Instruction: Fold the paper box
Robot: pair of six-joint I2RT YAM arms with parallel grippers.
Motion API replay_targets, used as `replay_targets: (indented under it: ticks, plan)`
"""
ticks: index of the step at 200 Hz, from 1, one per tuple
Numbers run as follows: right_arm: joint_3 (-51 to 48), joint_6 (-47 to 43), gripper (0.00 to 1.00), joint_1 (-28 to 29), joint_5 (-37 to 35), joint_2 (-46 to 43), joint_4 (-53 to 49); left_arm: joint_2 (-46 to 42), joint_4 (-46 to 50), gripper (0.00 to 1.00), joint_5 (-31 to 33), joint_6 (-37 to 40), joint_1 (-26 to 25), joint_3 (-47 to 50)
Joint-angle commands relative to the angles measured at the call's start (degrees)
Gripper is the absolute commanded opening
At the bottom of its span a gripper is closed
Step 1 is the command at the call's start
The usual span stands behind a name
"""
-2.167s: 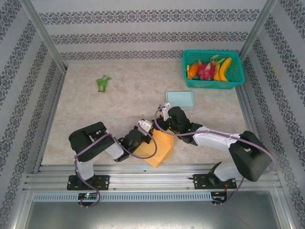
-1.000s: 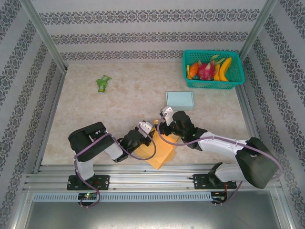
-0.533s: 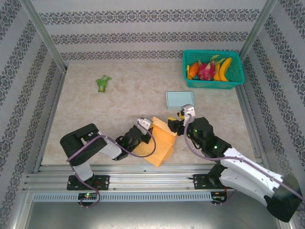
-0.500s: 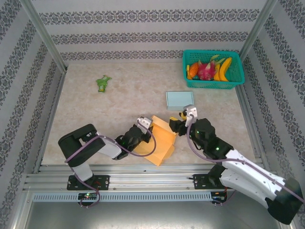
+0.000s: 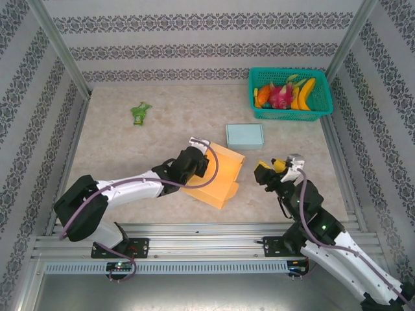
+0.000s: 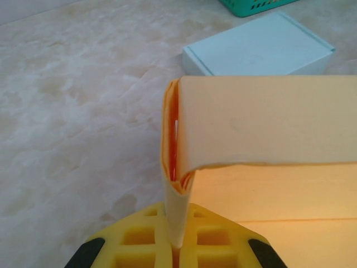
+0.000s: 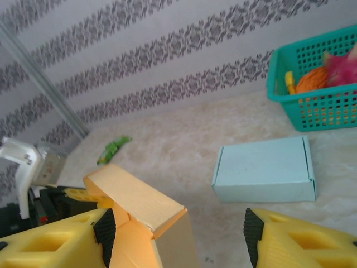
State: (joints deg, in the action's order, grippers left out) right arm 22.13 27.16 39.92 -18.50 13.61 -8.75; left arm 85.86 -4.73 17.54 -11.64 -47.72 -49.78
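The orange paper box [image 5: 219, 176] lies partly folded at mid-table, its far panel standing up. My left gripper [image 5: 196, 170] is at the box's left edge. In the left wrist view the yellow fingers [image 6: 139, 243] are shut on a thin upright flap [image 6: 177, 212] of the paper box [image 6: 268, 120]. My right gripper [image 5: 266, 170] hovers open to the right of the box, apart from it. In the right wrist view its black pads [image 7: 104, 229] stand wide, the paper box [image 7: 139, 204] lies ahead at lower left, and nothing sits between the fingers.
A light blue folded box [image 5: 245, 136] sits just beyond the orange one. A teal basket [image 5: 258, 111] of fruit stands at the back right. A green packet [image 5: 139, 112] lies at the back left. Patterned walls and metal posts ring the table.
My right gripper has let go of the box, drawn back to the right and opened wider. My left arm has stretched forward, carrying the box farther from the near edge, a panel now raised.
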Motion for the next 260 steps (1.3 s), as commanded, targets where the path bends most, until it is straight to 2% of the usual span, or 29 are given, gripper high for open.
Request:
replay_targets:
  ticks: [1,30,47,67,92,112,139,172,191,198,209,235,260]
  plan:
    - [1.6,1.8,0.64,-0.3,-2.9,-3.3,-3.3,1.2,20.5,0.0,-1.9,0.1,1.0,-6.8]
    - [-0.4,0.1,0.65,-0.4,-2.3,-7.1,-4.9,7.2,33.4,0.0,-2.1,5.4,1.0,-17.4]
    - [-1.7,-0.3,0.66,-0.4,-2.0,-10.1,-5.8,10.4,36.9,0.0,-2.4,10.8,1.0,-20.8]
    - [-2.1,-0.5,0.67,-0.5,-1.6,-13.4,-6.9,14.2,43.8,0.0,-8.5,19.0,1.0,-25.5]
    - [-2.1,0.6,0.67,-0.5,0.3,-12.7,-6.5,19.5,55.6,0.0,-10.4,24.8,1.0,-35.0]
    - [-4.5,1.9,0.67,-0.5,0.8,-12.5,-5.1,23.0,63.1,0.0,-9.1,27.3,0.9,-40.2]
    - [-4.2,1.4,0.67,-0.5,-0.1,-12.5,-5.5,27.0,65.3,0.01,-4.3,29.6,0.9,-42.9]
    - [-4.1,0.7,0.67,-0.6,-1.4,-13.1,-6.3,33.9,66.7,0.07,-2.2,31.0,0.2,-49.9]
    - [-3.8,0.0,0.67,-0.6,-2.3,-13.5,-7.0,37.8,67.9,0.16,-1.6,31.8,-0.2,-54.6]
    - [-3.6,-0.4,0.67,-0.6,-2.6,-13.4,-7.3,39.2,68.6,0.25,-1.1,31.9,-0.2,-56.3]
    - [-3.5,-0.7,0.67,-0.6,-3.0,-13.6,-7.4,41.2,69.4,0.32,0.0,32.0,-0.3,-58.8]
    - [-3.4,-1.0,0.67,-0.6,-3.4,-13.6,-7.9,42.9,70.1,0.41,1.8,31.9,-0.3,-62.6]
    - [-3.6,-1.0,0.67,-0.6,-3.3,-13.5,-7.8,41.8,70.2,0.43,1.7,30.4,-0.3,-65.1]
